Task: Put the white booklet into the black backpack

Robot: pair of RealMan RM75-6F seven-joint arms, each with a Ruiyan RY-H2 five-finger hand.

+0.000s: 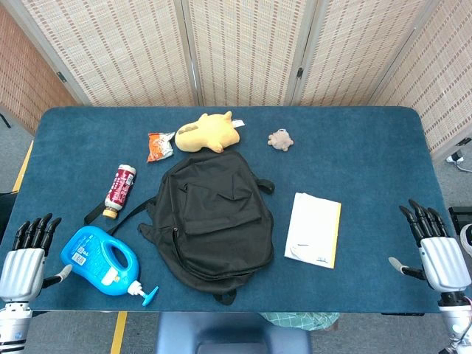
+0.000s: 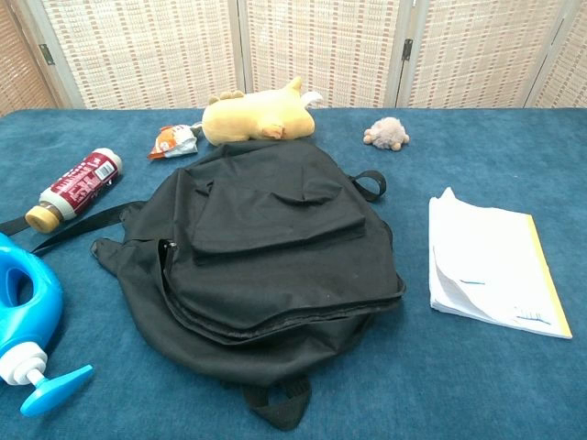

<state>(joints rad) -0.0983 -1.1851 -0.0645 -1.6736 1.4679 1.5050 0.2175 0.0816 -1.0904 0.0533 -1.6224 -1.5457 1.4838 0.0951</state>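
The black backpack (image 1: 214, 215) (image 2: 266, 257) lies flat in the middle of the blue table, its zip looking closed or nearly so. To its right lies the white booklet (image 1: 314, 229) (image 2: 488, 263), flat, with a yellow edge on its right side. My left hand (image 1: 28, 254) hovers at the table's front left corner, fingers apart, holding nothing. At the front right corner my right hand (image 1: 435, 247) does the same. Neither hand appears in the chest view. Both hands are far from the booklet and the backpack.
A blue detergent jug (image 1: 99, 260) with a pump lies front left, close to my left hand. A red bottle (image 1: 119, 190) lies left of the backpack; a snack packet (image 1: 159, 146), a yellow plush (image 1: 209, 133) and a small brown plush (image 1: 280, 139) lie behind the backpack. A folding screen stands behind the table.
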